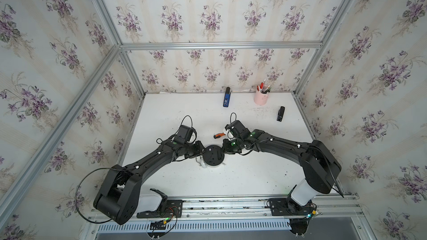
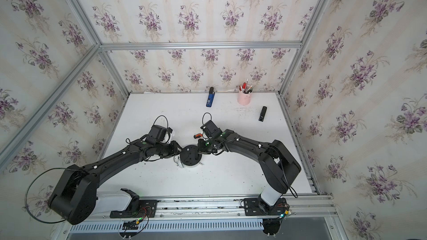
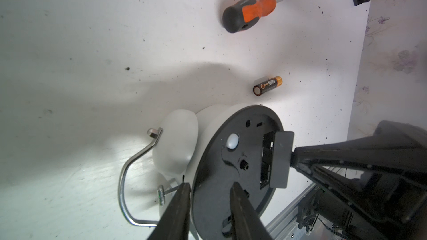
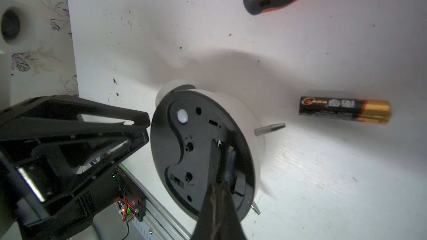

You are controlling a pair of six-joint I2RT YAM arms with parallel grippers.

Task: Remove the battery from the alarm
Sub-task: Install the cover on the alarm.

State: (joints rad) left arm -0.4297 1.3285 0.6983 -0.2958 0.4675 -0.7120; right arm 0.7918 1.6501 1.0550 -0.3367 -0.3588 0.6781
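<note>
Right gripper (image 4: 216, 184): fingers pressed together, pinching the thin edge of the battery cover (image 3: 280, 158) and holding it tilted up off the back panel (image 4: 196, 148).
Compartment (image 3: 265, 158): lying open beside the raised cover; no cell is showing inside, only a metal contact.
Left gripper (image 3: 209, 184): part-closed across the rim of the alarm (image 1: 213, 155), one finger sitting outside by the bell (image 3: 178, 144), the other reaching over the back panel; it is bracing the clock, which is lying dial-down.
Battery (image 4: 344, 110): lying on its side on the table (image 4: 323, 192), clear of the alarm, near a metal foot (image 4: 269, 129); nothing is touching it.
Screwdriver (image 3: 249, 12): lying farther off on the table, untouched.
Step in hand: judged to be handling the cover, since the cell is already lying outside.
Doing it well: with the left grip doing the bracing, the right should be moving the cover slowly along its slot line. A thin plate pinched at one edge is liable to twist or slip. Any sweep toward the battery is risking a roll.
</note>
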